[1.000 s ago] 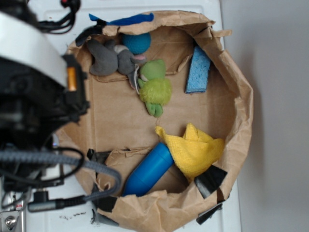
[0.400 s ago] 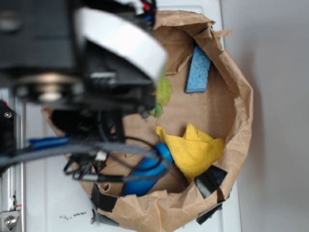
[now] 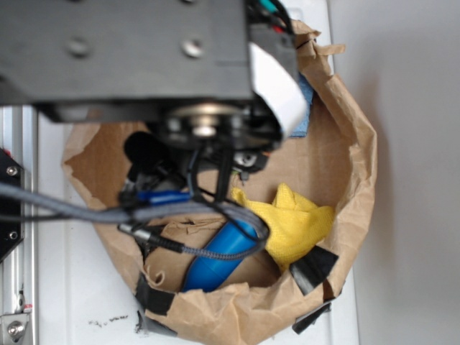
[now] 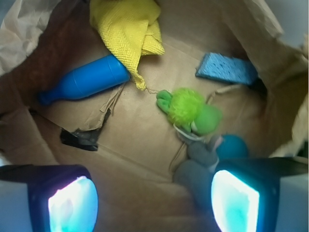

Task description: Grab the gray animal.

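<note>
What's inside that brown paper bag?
Inside the paper bag: a yellow cloth, blue bottle, blue sponge, green plush, teal ball, and the gray animal, partly hidden by the open claw.

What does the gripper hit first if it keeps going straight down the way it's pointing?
Probably bare brown paper bag floor: the open gripper frames mostly floor. The gray animal lies just inside the right finger, so that finger may touch it first. Depth is unclear.
</note>
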Controlling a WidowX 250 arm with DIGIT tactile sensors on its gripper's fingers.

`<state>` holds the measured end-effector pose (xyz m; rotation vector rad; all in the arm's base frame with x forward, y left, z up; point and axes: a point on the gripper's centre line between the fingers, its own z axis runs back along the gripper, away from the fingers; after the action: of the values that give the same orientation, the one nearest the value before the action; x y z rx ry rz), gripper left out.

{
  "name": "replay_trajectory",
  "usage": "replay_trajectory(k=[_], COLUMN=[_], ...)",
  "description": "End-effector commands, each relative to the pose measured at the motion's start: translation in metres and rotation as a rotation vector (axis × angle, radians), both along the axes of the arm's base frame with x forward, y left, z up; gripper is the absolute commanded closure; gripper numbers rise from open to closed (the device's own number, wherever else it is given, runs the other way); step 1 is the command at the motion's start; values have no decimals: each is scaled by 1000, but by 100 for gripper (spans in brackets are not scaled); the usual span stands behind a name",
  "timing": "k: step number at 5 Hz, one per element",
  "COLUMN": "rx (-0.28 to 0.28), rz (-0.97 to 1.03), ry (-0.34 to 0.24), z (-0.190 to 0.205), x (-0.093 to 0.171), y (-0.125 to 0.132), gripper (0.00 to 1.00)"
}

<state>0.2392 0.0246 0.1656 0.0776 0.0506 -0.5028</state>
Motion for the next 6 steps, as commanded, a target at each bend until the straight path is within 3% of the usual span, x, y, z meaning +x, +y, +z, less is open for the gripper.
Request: replay_trajectory(k=[1,4,5,6], rx=[6,6,61,65], rz=[17,17,12,1], ry=[-42,-42,-34,20], z=[11,11,-11,-27], x=[4,4,5,10], y=[4,4,13,22], gripper=[0,0,0,0])
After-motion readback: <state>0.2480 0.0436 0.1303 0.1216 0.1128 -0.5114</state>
